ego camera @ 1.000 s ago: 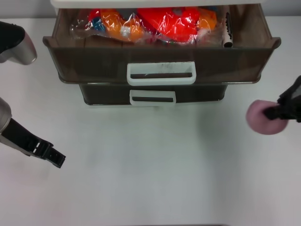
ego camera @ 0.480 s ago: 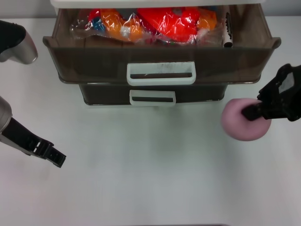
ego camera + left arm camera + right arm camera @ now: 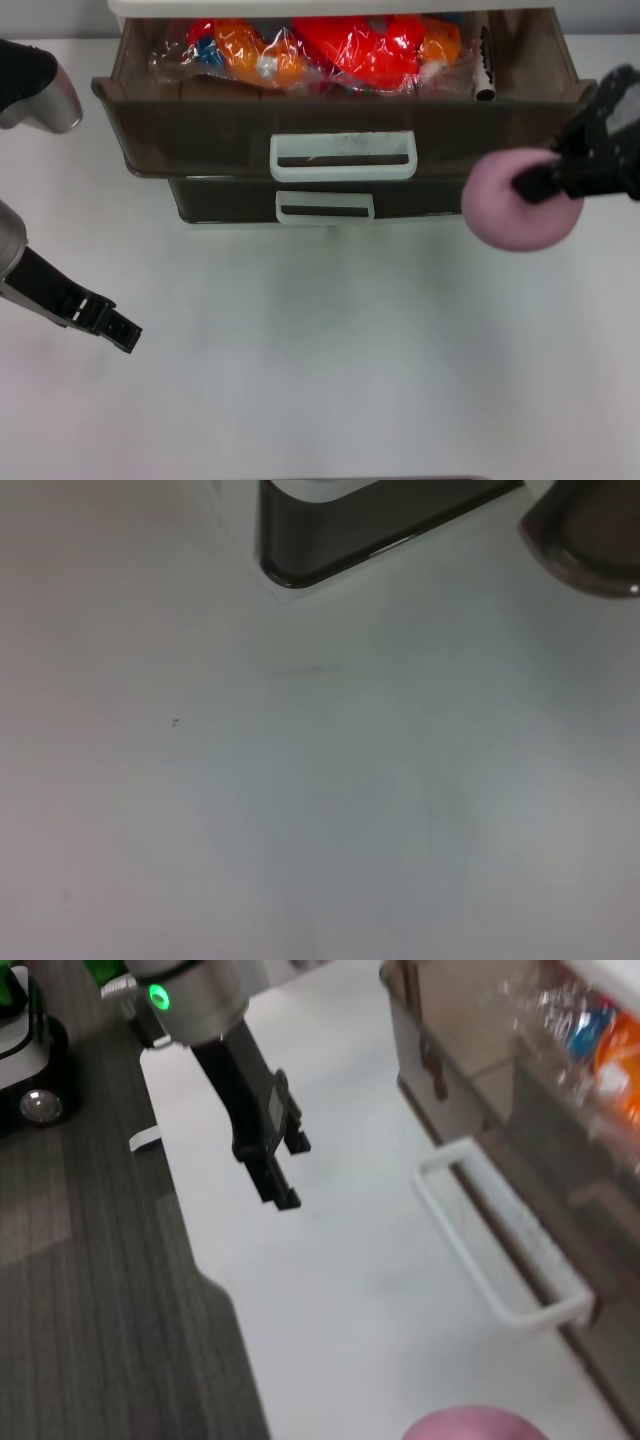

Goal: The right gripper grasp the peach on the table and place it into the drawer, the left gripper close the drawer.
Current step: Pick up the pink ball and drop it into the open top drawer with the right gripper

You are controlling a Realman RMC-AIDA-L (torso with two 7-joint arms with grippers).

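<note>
Peach (image 3: 515,210), right of frame, clamped across its middle by right gripper (image 3: 545,180): looks light, matte, grippy, possibly squashable; left gripper (image 3: 118,330) lower left, aperture unclear.

Silver-grey arms, black joints, black jaws; left arm (image 3: 195,995) green-ringed.

Right gripper (image 3: 548,180): reaching in from the right edge, fingers clamping a held item, raised. Left gripper (image 3: 118,331): hanging low at the left, idle, arm angling inward.
</note>
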